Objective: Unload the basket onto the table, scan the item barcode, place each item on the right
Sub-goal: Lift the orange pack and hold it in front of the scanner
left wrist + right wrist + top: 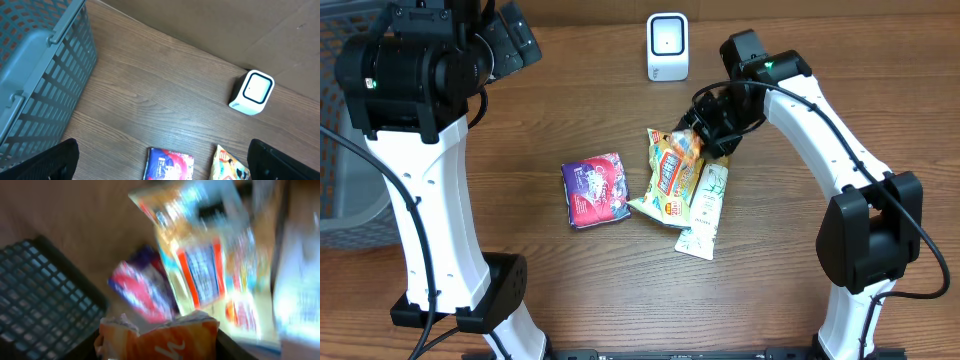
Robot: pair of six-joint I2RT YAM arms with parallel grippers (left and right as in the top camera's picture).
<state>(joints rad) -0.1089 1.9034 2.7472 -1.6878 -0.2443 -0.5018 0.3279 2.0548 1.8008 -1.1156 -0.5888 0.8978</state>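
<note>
Overhead view: the right gripper (708, 133) is pinching, jaws partway closed, a small orange packet over the snack bag (670, 182), which is lying at 6 o'clock from the white scanner (667, 47) — a purple packet (595, 192) is sitting at its 9 o'clock. The left gripper (167, 162) is standing wide open — holding nothing.
</note>
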